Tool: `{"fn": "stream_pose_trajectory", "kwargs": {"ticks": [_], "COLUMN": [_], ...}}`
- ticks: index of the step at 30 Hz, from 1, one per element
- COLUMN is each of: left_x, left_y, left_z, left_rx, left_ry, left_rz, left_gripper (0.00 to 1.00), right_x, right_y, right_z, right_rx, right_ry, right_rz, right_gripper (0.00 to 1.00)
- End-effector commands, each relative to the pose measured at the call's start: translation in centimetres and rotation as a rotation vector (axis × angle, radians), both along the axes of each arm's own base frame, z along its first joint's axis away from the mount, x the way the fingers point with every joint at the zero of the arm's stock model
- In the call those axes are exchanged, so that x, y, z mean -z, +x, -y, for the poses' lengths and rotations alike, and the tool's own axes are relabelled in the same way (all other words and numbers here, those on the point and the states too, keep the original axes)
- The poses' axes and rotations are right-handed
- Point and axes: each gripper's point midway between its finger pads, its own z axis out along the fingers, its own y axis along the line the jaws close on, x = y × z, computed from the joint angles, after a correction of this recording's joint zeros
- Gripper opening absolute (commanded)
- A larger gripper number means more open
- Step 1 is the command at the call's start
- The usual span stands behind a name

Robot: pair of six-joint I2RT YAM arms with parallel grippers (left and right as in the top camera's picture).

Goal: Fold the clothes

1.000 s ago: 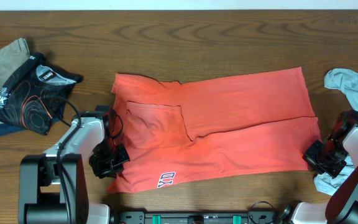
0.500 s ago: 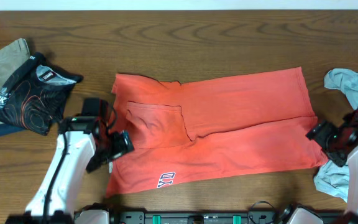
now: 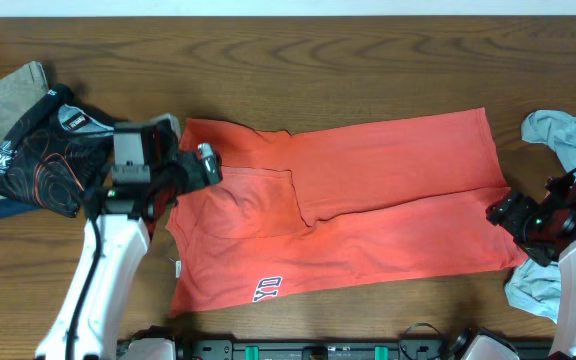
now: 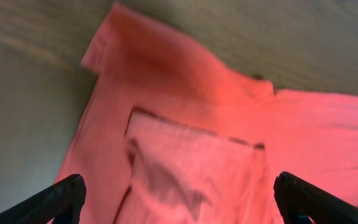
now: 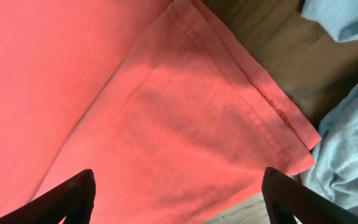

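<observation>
- Overhead view: a coral-red tee [image 3: 388, 190] is lying spread across the middle of a wooden worktop [image 3: 318, 60], folded into a long band running left to right.
- A sleeve is lying turned in over the tee's left part, and white block lettering [image 3: 267, 289] is showing at its near left edge.
- The left claw [image 3: 203, 163] is hanging over the tee's far left end, with its jaws standing apart and holding nothing.
- The right claw [image 3: 503, 215] is sitting at the tee's right edge, its jaws also apart and empty.
- A crumpled grey-blue tee [image 3: 568, 135] is lying at the right end of the worktop, just beside the red one.
- A black patterned garment [image 3: 43, 150] is resting on a tan garment [image 3: 3, 95] at the far left.
- Left wrist view: the picture is blurring, but the red tee [image 4: 197, 155] is filling most of it, with the turned-in sleeve in the centre and bare wood [image 4: 260, 31] beyond.
- Two dark fingers [image 4: 61, 196] are showing in the bottom corners, well apart, with no cloth gripped between them.
- Right wrist view: the tee's hemmed corner [image 5: 278, 118] is lying flat below the camera, with grey-blue cloth [image 5: 353, 143] just to its right.
- The fingers [image 5: 67, 199] here are likewise standing wide apart, clear of the cloth.
</observation>
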Motion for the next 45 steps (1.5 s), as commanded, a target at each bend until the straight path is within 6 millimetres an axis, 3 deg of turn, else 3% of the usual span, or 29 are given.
{"fn": "stream_pose_trajectory", "kwargs": {"ticks": [1,9,12,16,22,25,28,30,36,39,45], "left_x": [0.1,2.7,3.7,5.9,8.9,9.4,9.4,9.4,9.6,9.0,5.6], "left_y": [3.0,10.2,12.0,13.4,14.0,13.9,13.9,13.9,13.1,12.2,10.5], "left_z": [-0.4,-2.2,-2.5,-2.6,-2.9,-2.9,-2.9,-2.9,-2.8,-1.9,0.6], "left_rx": [0.016,-0.004,-0.009,-0.010,-0.045,-0.045,-0.045,-0.045,-0.044,-0.016,0.061], "left_ry": [0.005,0.015,0.015,0.014,0.006,0.007,0.007,0.006,0.005,-0.042,-0.171], "left_rz": [0.000,-0.063,-0.073,-0.088,-0.128,-0.136,-0.137,-0.138,-0.170,-0.197,-0.203], "left_gripper": [0.98,0.98,0.98,0.98,0.99,0.80,0.27,0.07,0.06,0.06,0.06], "right_x": [-0.5,-0.1,-0.1,-0.1,-0.1,-0.1,-0.1,-0.1,-0.1,0.0,-0.4], "right_y": [0.0,-0.9,-0.9,-0.9,-1.0,-1.0,-1.0,-1.0,-1.0,-1.1,0.0], "right_z": [0.2,-0.4,-0.4,-0.4,-0.4,-0.4,-0.4,-0.4,-0.4,-0.6,-1.2], "right_rx": [-0.006,-0.012,-0.012,-0.012,-0.011,-0.011,-0.011,-0.011,-0.012,-0.032,-0.083], "right_ry": [0.003,0.023,0.025,0.024,0.022,0.022,0.022,0.023,0.024,0.023,0.009], "right_rz": [0.009,-0.029,-0.032,-0.031,-0.034,-0.034,-0.034,-0.036,-0.037,-0.043,-0.048], "right_gripper": [0.84,0.84,0.84,0.83,0.81,0.79,0.77,0.75,0.70,0.72,0.72]}}
